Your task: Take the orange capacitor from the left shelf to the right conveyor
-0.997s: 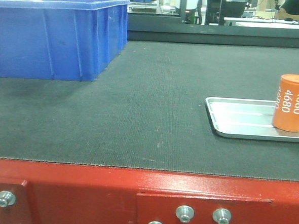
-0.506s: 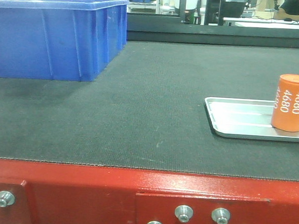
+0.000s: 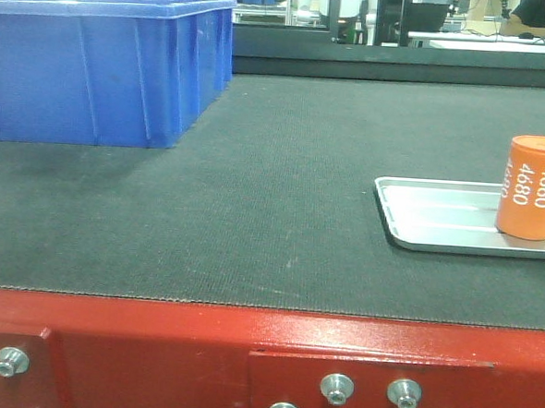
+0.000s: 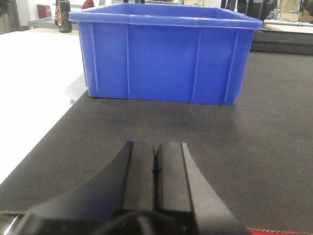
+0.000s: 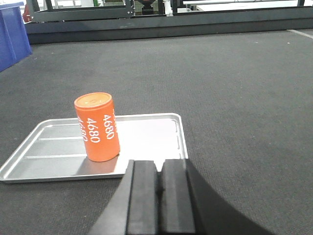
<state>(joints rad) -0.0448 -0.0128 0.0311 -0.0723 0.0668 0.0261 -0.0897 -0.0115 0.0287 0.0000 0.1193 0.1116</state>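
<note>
Nothing on the belt has shifted since the earlier frames. Largest is the right conveyor [image 3: 253, 221], its dark belt carrying the blue plastic bin [image 3: 96, 68] at far left and a silver metal tray [image 3: 438, 219] at right. On that tray the orange capacitor [image 3: 533, 188] stands upright. Left gripper [image 4: 155, 164] and right gripper [image 5: 159, 183] both have their fingers pressed together, holding nothing.

The surface is the right conveyor [image 3: 253, 212], a dark grey textured belt with a red front edge studded with silver bolts. Directly on it, at the far left, sits a blue plastic bin [image 3: 96, 68]. Near the right side lies a flat silver tray [image 3: 438, 219], well apart from the bin; its right end is cut off, so its full extent is unclear.
</note>
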